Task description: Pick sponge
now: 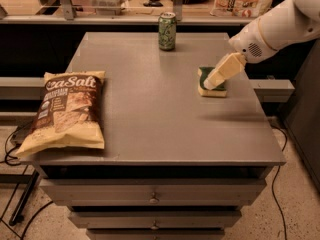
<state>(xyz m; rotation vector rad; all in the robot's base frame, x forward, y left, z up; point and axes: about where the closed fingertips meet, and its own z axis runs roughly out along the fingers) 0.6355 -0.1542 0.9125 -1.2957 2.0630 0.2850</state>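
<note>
The sponge (206,86), dark green on top with pale yellow foam below, lies flat on the grey table (150,99) near its right edge. My gripper (211,83), with pale yellow fingers, reaches in from the upper right on a white arm and hangs just above the sponge, covering part of its right side. The fingertips are over the sponge's top.
A green can (167,31) stands upright at the back of the table. A brown and yellow chip bag (67,111) lies at the front left. Drawers run below the table front. A counter with packages runs behind.
</note>
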